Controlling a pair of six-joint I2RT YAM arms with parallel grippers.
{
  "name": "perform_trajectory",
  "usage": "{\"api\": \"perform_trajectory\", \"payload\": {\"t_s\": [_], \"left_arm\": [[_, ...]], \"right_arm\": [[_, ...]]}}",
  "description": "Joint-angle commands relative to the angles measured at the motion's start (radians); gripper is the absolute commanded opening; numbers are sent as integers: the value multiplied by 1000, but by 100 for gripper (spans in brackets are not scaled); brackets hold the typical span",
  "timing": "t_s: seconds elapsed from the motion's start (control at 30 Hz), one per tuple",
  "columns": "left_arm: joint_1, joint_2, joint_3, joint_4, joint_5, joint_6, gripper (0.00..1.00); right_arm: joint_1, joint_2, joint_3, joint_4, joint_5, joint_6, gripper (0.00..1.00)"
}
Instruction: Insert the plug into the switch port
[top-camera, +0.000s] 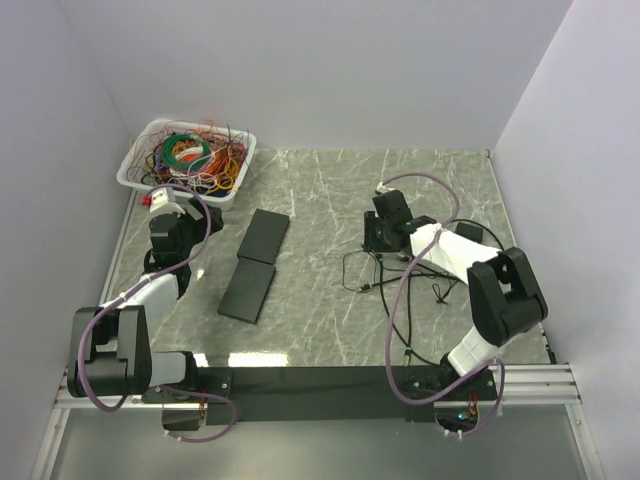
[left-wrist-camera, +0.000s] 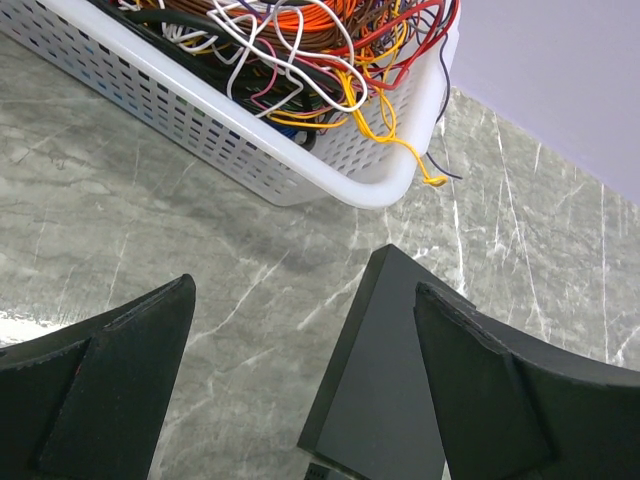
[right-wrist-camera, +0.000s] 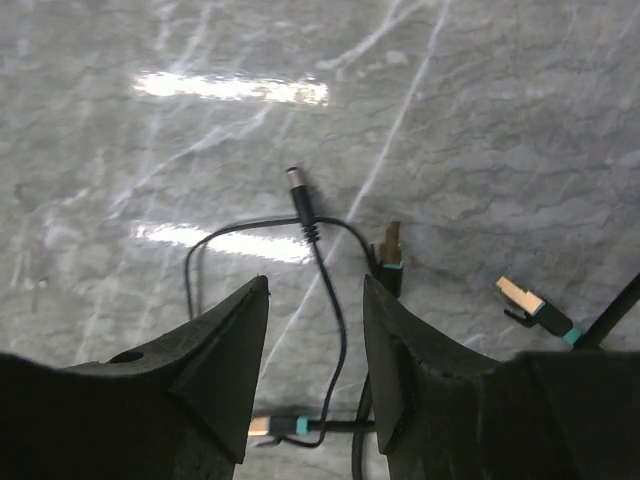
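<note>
**Wire basket** (left-wrist-camera: 200, 120): one, white perforated plastic, at the far left corner of the surface (top-camera: 330, 200), which is grey and marble-patterned. It is heaped with tangled wires (left-wrist-camera: 300, 40) in orange, red, white, yellow, green and black, too knotted to count. One yellow strand hangs over the rim.

**Left gripper** (left-wrist-camera: 303, 300): one, just beside the basket's near side. Jaws are wide apart and hold nothing.

**Black flat boxes**: two, lying end to end in a slanted line right of the left arm, the far box (top-camera: 265, 236) and the near box (top-camera: 248, 290). A corner of one shows below the left jaws. Any ports or lettering are too small to make out.

**Right gripper** (right-wrist-camera: 315, 290): one, over the right-centre of the surface. Jaws stand narrowly apart and grip nothing. A thin black cable (right-wrist-camera: 335, 330) lies on the surface beneath the gap.

**Barrel plug** (right-wrist-camera: 297, 188): one, black with a metal tip, lying loose just beyond the right jaws.

**Teal-collared plugs** (right-wrist-camera: 390, 252): three, gold-tipped, all loose on the surface. One lies by the right finger, one further right, and one low between the fingers.
</note>
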Motion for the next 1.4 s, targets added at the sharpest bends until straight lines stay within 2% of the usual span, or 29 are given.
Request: {"api": "perform_trajectory", "payload": {"t_s": [0.0,0.67,0.9,1.1,1.37], "left_arm": [[10,10,19,9,25,-15,97],[21,41,37,-5,42,-24,96],[21,47,45,-14,40,-24,95],[23,58,49,-16,45,-24,95],[23,68,51,-13,62,-24,95]], "right_arm": [[-27,53,20,29,-44,6,50],[-27,161,66,65,-84,6,36],[-27,168,71,69,-79,14,23],[-25,147,71,60,-79,10,13],[-19,40,94,-3,-119,-3,11]]}}
